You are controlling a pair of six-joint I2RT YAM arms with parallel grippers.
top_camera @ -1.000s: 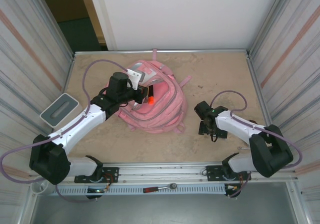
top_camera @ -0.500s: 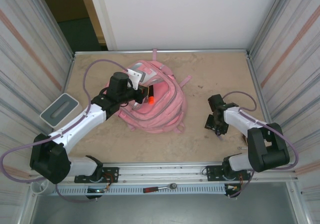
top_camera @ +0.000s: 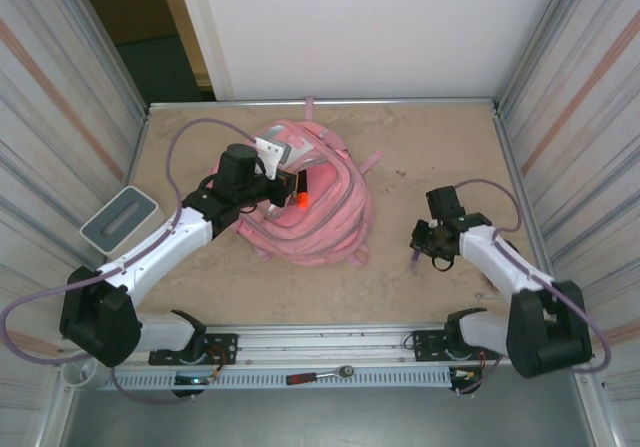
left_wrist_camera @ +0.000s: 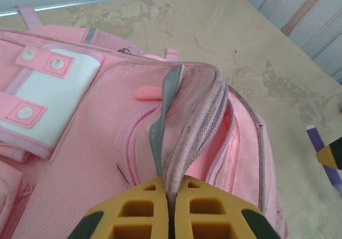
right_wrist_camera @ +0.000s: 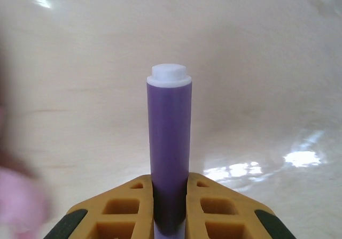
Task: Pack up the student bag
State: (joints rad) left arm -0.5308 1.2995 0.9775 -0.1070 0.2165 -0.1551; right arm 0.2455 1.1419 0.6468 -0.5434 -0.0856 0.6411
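1. Backpack [top_camera: 318, 217]: pink mesh fabric, soft and slumped, with a rounded outline. It lies flat toward 11 o'clock from the table's centre. It has white patches with pink trim and round studs.
2. Zip strip [left_wrist_camera: 159, 129]: grey woven tape with a frayed edge, pulled up into a ridge. My left gripper [left_wrist_camera: 168, 199] is pinched tight on it, yellow ribbed pads against the cloth.
3. Purple stick [right_wrist_camera: 170, 137]: smooth plastic cylinder with a white round cap. It is clamped between the pads of my right gripper [right_wrist_camera: 170, 184], at 4 o'clock from the backpack and well apart from it.
4. Table [top_camera: 450, 147]: beige, mottled, glossy.
5. Box [top_camera: 118, 217]: grey-white, flat, with rounded corners, at 9 o'clock from the backpack.
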